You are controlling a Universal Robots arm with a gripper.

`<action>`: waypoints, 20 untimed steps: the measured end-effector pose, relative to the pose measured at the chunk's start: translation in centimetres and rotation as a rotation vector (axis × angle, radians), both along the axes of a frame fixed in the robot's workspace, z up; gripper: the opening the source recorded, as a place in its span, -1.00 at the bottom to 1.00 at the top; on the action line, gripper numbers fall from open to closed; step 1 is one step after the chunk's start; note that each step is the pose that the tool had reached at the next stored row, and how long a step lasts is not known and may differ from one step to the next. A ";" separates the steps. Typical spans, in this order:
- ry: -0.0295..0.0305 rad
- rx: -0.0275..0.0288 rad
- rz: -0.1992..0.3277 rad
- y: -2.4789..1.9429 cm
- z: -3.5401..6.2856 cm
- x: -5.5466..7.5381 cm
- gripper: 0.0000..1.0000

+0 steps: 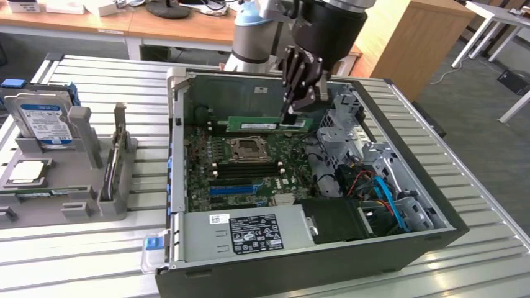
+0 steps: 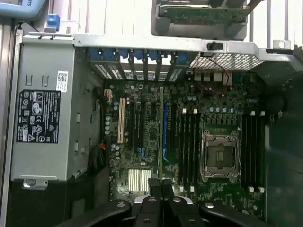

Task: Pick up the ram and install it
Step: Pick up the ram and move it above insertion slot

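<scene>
A ribbed aluminium worktable (image 1: 472, 180) spreads out below the fingers (image 1: 305, 93) and on every side of them, its silver slats catching soft, even light with no hard shadows. Beyond the fingers, towards the exterior view's left, a wooden desk (image 1: 83, 25) with white legs runs along the back. Just past them on the exterior view's right stands a light-brown wooden cabinet (image 1: 414, 43). Farther that way lies grey floor (image 1: 463, 93), with a white table (image 1: 497, 12) on thin legs and a dark box (image 1: 513, 81) set down beside it.
</scene>
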State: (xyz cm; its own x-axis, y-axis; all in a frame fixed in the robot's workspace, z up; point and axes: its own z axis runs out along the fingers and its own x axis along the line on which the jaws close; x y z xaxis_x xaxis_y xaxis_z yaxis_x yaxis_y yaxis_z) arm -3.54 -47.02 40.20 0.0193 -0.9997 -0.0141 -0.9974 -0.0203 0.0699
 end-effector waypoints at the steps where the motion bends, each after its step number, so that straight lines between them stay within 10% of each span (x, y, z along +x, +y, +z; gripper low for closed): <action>1: 0.0000 0.0000 0.000 0.00 0.00 0.3 -0.76; 10: 0.0000 0.0002 0.000 0.13 -0.02 0.9 -0.76; 20: 0.0000 0.0014 0.000 2.14 -0.18 0.9 -0.76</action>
